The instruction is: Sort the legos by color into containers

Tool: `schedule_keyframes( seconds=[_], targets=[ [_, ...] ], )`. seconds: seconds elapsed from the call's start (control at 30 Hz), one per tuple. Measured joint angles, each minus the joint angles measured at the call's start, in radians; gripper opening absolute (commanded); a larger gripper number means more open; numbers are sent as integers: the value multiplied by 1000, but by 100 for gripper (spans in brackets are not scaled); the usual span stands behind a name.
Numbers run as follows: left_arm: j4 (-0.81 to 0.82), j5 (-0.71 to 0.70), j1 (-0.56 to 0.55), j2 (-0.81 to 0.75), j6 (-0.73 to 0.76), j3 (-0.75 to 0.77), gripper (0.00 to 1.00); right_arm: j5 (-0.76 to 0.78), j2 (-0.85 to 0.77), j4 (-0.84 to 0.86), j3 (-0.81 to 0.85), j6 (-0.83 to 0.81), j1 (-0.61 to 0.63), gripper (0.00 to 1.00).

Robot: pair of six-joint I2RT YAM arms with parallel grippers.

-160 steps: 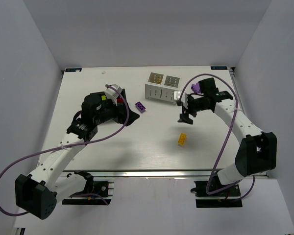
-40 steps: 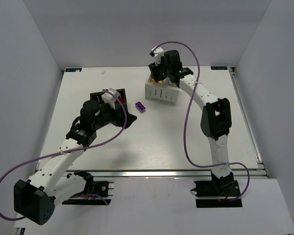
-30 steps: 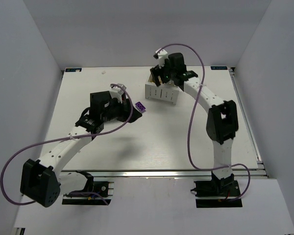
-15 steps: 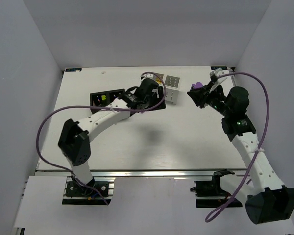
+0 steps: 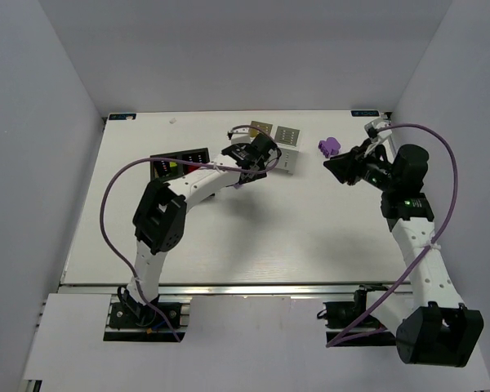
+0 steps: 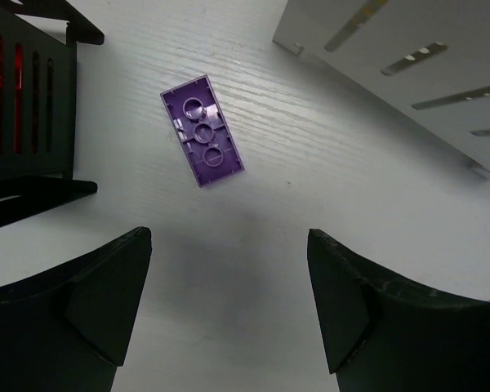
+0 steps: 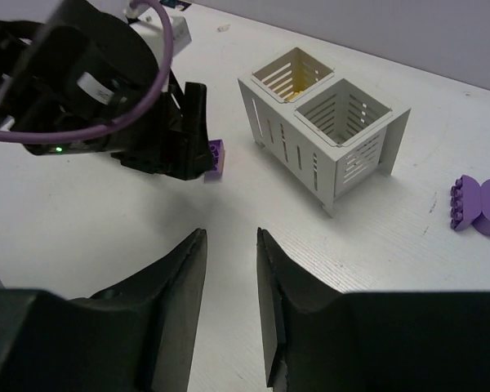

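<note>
— Under the left pincer (image 6: 229, 245), what lies on the worktop (image 5: 269, 237)?
— One purple brick (image 6: 202, 131), flat, three round tubes facing up. It sits between the black container (image 6: 24, 98) and the white container (image 6: 392, 57) and touches neither.
— Pincer state?
— Fingers wide apart, empty. The brick is just beyond the tips.
— Right pincer (image 7: 229, 237)?
— Off to the right, fingers a narrow gap apart, gripping nothing. Purple pieces (image 7: 478, 204) lie right of the white container, apart from it.
— Contents?
— Yellow in the white container's far cell. Red shows through the black one's slots.
</note>
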Motion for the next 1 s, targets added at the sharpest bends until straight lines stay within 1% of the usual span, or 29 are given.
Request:
schedule_keyframes(
  seconds=[0.13, 0.27, 0.63, 0.8, 1.0],
  targets=[
    [-5, -36, 5, 70, 2, 39, 87, -42, -22, 6, -8, 4, -42, 40],
    [-2, -58, 6, 103, 7, 43, 86, -73, -24, 9, -19, 14, -67, 40],
    [35, -87, 48, 124, 19, 34, 84, -134, -21, 32, -32, 28, -114, 41],
    [79, -79, 82, 125, 35, -5, 83, -152, -15, 39, -32, 34, -126, 41],
    [124, -60, 101, 146, 57, -6, 82, -171, 9, 47, -32, 47, -137, 42]
  ],
)
